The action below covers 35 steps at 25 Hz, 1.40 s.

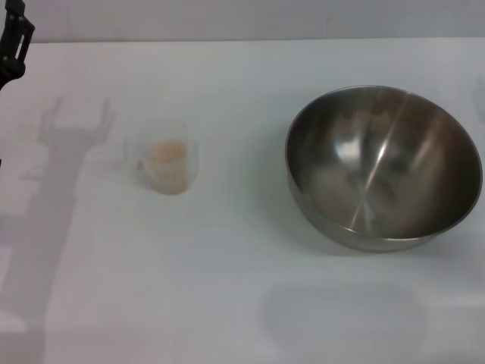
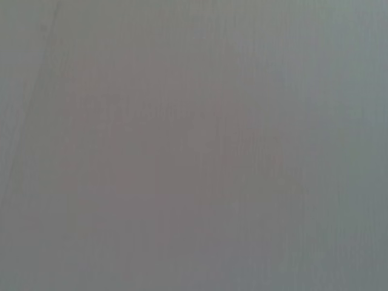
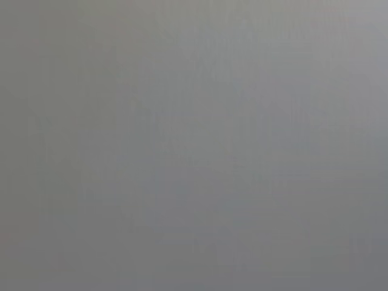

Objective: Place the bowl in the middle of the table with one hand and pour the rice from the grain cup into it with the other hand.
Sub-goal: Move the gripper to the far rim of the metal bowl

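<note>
The steel bowl (image 1: 384, 167) stands upright on the right side of the white table (image 1: 227, 296), and its shiny inside holds nothing. The clear grain cup (image 1: 168, 156) stands upright left of centre, its small handle turned to the left. Pale rice (image 1: 166, 152) fills the lower part of the cup. A black piece of my left gripper (image 1: 14, 42) shows at the far left corner, well away from the cup. My right gripper is out of view. Both wrist views show only a plain grey surface.
A shadow of the left arm (image 1: 68, 152) falls across the table just left of the cup. The table's far edge (image 1: 242, 39) runs along the top of the head view. A gap of bare tabletop separates cup and bowl.
</note>
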Available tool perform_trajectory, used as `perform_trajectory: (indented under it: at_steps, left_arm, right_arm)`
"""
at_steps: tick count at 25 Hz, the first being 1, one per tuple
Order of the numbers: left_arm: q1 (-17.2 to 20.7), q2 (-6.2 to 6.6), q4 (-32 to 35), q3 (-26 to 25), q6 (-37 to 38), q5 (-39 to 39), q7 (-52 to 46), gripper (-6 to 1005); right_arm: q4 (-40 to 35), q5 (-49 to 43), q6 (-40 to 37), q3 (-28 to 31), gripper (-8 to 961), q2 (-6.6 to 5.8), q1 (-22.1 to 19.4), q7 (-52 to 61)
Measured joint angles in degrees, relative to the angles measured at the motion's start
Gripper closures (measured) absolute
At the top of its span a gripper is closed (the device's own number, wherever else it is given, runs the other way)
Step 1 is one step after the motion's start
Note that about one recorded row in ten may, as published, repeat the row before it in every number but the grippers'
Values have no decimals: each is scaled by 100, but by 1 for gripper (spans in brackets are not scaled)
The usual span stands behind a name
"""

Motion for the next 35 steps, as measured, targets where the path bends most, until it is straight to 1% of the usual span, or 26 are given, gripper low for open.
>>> perform_trajectory:
  at_steps: [8, 14, 18, 20, 23, 29, 33, 35]
  left_arm:
    - [-31, 0, 0, 0, -31, 5, 0, 172]
    - [-22, 0, 0, 0, -39, 2, 0, 173]
    - [-10, 0, 0, 0, -46, -1, 0, 174]
    - [-12, 0, 1, 0, -47, -1, 0, 174]
    - [-24, 0, 2, 0, -50, -1, 0, 174]
    - [-35, 8, 44, -34, -55, -2, 0, 175]
    - [-40, 9, 72, -52, -64, 0, 0, 176]
    - [-40, 9, 72, -52, -64, 0, 0, 176]
  right_arm:
    - [-16, -16, -278, -8, 294, 5, -41, -952]
    - [-32, -8, -546, -2, 294, 12, -57, -2289]
    - [-199, 151, -419, 1, 295, 30, -82, -2519]
    - [-446, 269, -84, -28, 295, 47, -136, -2497]
    - [-1011, 324, 706, -55, 295, 58, -262, -2494]
    - [-2536, 663, 2467, -391, 295, 58, -727, -2430]
    - [-3520, 697, 3898, -381, 295, 52, -941, -2422]
    - [-4066, 719, 4853, -352, 295, 51, -1034, -2413]
